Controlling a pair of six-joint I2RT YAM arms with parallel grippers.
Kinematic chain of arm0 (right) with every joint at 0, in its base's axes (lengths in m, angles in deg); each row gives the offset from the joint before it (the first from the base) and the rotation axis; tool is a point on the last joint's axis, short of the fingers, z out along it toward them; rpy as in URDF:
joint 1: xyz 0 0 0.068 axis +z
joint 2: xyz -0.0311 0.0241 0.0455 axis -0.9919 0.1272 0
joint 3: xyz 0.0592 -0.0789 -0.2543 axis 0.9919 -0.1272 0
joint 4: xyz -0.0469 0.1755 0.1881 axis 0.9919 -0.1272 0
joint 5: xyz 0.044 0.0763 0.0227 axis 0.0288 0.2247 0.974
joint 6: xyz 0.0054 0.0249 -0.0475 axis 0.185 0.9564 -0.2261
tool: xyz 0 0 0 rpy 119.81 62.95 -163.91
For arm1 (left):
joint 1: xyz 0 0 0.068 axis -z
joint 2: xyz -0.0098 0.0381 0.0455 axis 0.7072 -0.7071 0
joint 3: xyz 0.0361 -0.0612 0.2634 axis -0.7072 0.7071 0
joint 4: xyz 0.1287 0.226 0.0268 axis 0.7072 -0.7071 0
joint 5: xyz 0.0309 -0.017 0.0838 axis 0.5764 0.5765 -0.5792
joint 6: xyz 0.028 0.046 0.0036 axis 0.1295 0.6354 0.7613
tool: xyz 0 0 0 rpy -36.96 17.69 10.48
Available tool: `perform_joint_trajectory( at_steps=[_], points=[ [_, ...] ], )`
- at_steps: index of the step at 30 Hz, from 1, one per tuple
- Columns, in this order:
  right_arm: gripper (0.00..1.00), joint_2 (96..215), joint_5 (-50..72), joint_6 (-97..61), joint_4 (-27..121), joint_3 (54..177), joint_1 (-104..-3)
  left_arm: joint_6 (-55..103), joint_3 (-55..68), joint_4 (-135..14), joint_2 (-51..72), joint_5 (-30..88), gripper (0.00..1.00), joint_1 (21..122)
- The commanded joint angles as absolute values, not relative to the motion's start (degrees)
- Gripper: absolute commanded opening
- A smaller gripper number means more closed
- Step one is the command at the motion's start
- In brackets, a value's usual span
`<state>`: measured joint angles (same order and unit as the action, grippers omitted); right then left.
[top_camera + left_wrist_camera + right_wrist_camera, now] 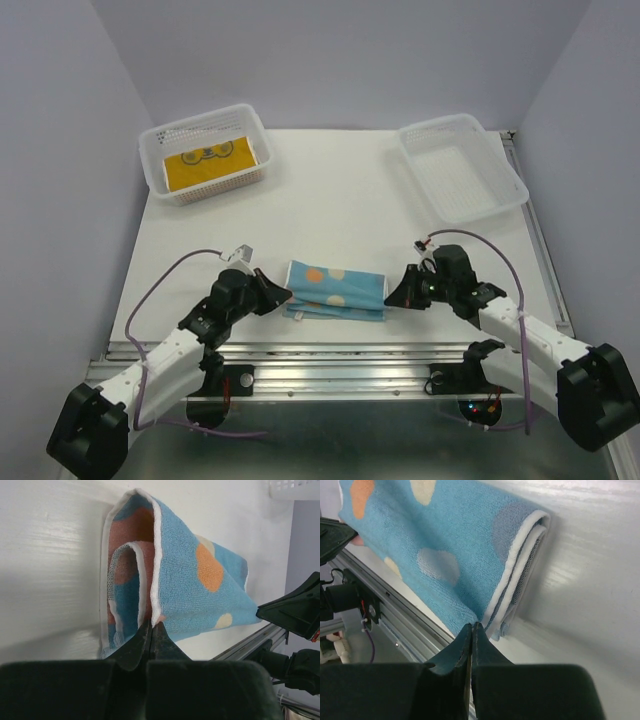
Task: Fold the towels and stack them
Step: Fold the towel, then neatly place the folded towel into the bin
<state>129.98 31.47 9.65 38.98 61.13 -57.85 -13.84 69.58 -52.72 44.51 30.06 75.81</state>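
Note:
A light blue towel with orange dots (335, 290) lies folded near the table's front edge, between my two grippers. My left gripper (283, 296) is at its left end. In the left wrist view the gripper (151, 626) is shut on the towel's (200, 595) white-hemmed edge, with the layers looping open above the tips. My right gripper (392, 293) is at the right end. In the right wrist view it (472, 626) is shut on the near corner of the towel (450, 540). A mustard yellow towel (205, 160) lies folded in the left basket.
A white perforated basket (160, 185) stands at the back left and holds the yellow towel. A second white basket (510, 195) stands at the back right with nothing in it. The metal rail (340, 350) of the table's front edge runs just below the towel.

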Motion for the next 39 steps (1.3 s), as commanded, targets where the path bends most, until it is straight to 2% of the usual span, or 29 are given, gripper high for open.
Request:
perform_joint_trajectory(
  at_steps=[1, 2, 3, 4, 5, 6, 7, 9, 10, 12, 15, 17, 24, 29, 35, 36, 38, 39],
  points=[
    [0.04, 129.7, 35.4, 10.5, 41.2, 59.3, -57.3, -15.6, 70.7, -51.1, 46.0, 32.3, 0.00, 76.1],
    [0.06, 129.8, 35.5, 10.8, 40.9, 58.6, -57.1, -16.0, 70.7, -51.5, 46.0, 32.9, 0.04, 76.1],
    [0.09, 129.8, 35.6, 11.0, 40.8, 58.4, -57.2, -16.3, 70.6, -52.5, 46.1, 34.3, 0.21, 76.1],
    [0.12, 129.7, 36.0, 11.0, 39.9, 57.9, -57.2, -17.4, 70.8, -53.2, 46.8, 34.9, 0.42, 76.2],
    [0.18, 129.4, 36.0, 11.0, 39.3, 57.9, -57.2, -17.8, 70.8, -53.9, 46.8, 35.6, 0.43, 76.3],
    [0.25, 129.0, 35.8, 11.0, 38.7, 57.5, -57.3, -18.3, 71.0, -55.8, 48.3, 36.5, 0.75, 76.4],
    [0.43, 127.6, 35.7, 11.1, 38.1, 57.3, -57.2, -19.0, 70.9, -57.0, 49.5, 36.3, 0.93, 76.6],
    [0.57, 126.1, 35.7, 11.1, 36.7, 57.3, -57.2, -20.0, 70.7, -60.6, 53.8, 35.7, 0.99, 76.8],
    [0.70, 125.3, 35.6, 11.1, 36.2, 57.5, -57.2, -20.3, 70.3, -62.1, 55.3, 34.9, 0.99, 76.8],
    [0.78, 123.2, 35.4, 10.9, 35.0, 58.4, -57.1, -20.0, 68.5, -66.5, 58.8, 31.4, 0.99, 76.9],
    [1.00, 121.7, 33.9, 10.4, 33.9, 61.0, -57.2, -18.6, 65.8, -69.4, 58.8, 26.7, 0.99, 76.9],
    [1.00, 121.8, 32.4, 9.8, 33.4, 62.2, -57.2, -17.6, 64.6, -69.8, 56.1, 25.0, 0.99, 76.9],
    [1.00, 125.3, 29.1, 8.6, 34.3, 64.2, -57.2, -9.9, 53.4, -68.1, 31.6, 22.7, 0.99, 77.3],
    [1.00, 127.7, 27.8, 8.1, 34.5, 64.8, -57.2, -7.1, 51.6, -67.3, 24.2, 23.3, 0.95, 78.2],
    [1.00, 130.3, 27.6, 7.8, 36.0, 64.4, -57.2, -7.6, 51.9, -64.1, 17.5, 23.0, 0.85, 80.2],
    [1.00, 130.4, 27.6, 7.6, 36.0, 64.4, -57.2, -7.5, 51.7, -63.3, 16.8, 22.8, 0.77, 80.9],
    [1.00, 130.7, 27.6, 7.4, 36.2, 64.5, -57.2, -7.3, 51.7, -62.8, 15.3, 22.5, 0.70, 82.0],
    [1.00, 131.1, 27.4, 7.4, 36.0, 64.7, -57.2, -7.1, 51.4, -62.6, 13.7, 22.5, 0.62, 82.4]
  ],
)
